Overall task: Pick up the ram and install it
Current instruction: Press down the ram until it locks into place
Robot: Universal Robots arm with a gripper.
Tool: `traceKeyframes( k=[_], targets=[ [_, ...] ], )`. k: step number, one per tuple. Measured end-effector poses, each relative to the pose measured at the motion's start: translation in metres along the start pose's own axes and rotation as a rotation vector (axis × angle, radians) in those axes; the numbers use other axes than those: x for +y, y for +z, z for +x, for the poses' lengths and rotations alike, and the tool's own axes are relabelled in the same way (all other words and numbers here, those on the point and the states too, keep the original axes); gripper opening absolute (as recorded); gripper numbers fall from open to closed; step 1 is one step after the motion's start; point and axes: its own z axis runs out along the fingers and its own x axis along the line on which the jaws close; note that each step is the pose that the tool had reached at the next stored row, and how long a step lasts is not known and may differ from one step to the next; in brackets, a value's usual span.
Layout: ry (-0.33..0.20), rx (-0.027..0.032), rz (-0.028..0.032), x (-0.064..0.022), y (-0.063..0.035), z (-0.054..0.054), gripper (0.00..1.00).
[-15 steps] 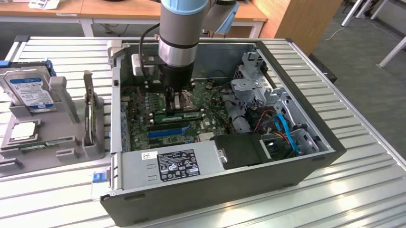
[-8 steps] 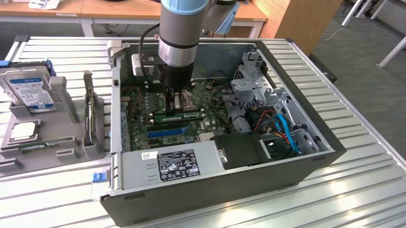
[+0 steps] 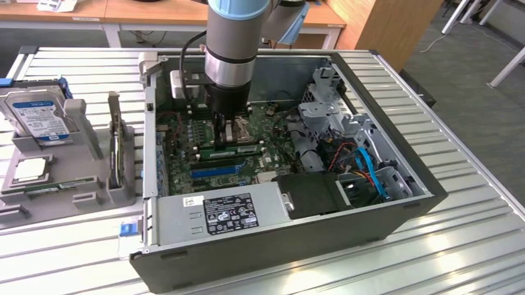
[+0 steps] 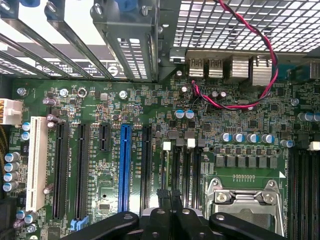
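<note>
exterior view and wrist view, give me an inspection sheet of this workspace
surface: slatted metal table carrying an open pc case and a grey holder
job's things: ram lies in the holder, apart from the gripper; motherboard exposed, another ram stick sits in a memory slot
clutter: hard drive and upright card in the holder
grippers: gripper shut, low over the motherboard by the memory slots, nothing seen held
cables: red-black pair at the rear ports; blue cables inside the case
surroundings: desks, carpet
</note>
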Motion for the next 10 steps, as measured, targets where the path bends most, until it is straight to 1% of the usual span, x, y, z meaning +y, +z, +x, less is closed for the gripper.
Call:
traceKeyframes(
  k=[10],
  targets=[
    [0.000, -0.0006, 0.0003, -0.0001, 0.0000, -0.0001, 0.10]
  ],
)
